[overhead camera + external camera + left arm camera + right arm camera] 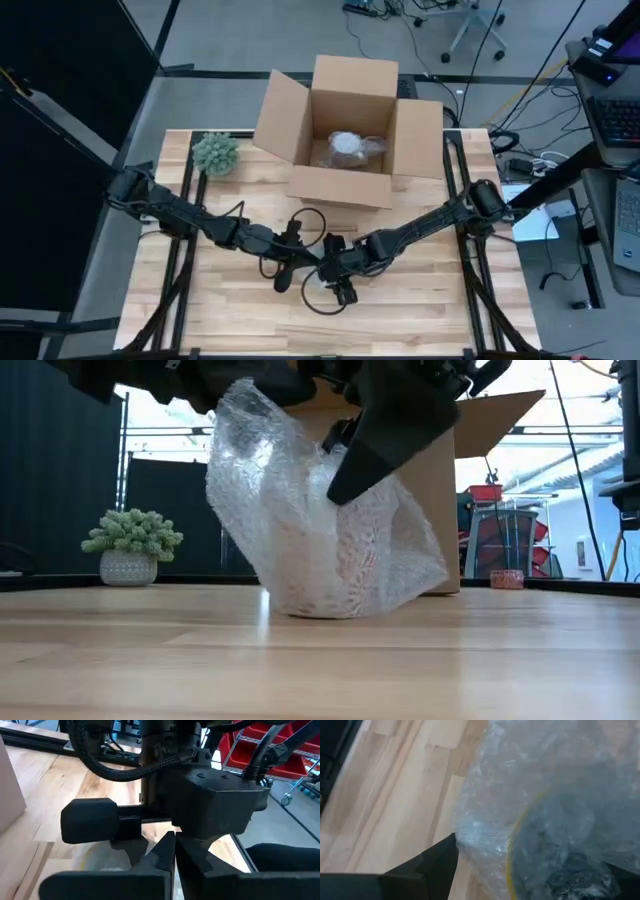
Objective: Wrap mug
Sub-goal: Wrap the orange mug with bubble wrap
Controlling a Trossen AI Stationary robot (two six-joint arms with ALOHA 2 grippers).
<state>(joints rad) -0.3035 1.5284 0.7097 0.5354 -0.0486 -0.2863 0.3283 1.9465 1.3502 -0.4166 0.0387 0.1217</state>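
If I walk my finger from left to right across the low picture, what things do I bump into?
Little potted plant → bubble wrap bundle with the mug hidden inside it, standing on the table → cardboard box behind it → red bins far off in the room.

Mug (555,845) only a blurred yellow rim through bubble wrap (330,530); body hidden. Left end effector (285,262) and right end effector (340,283) overlap in high view, finger state unreadable. Arms cut off at low view's top edge.
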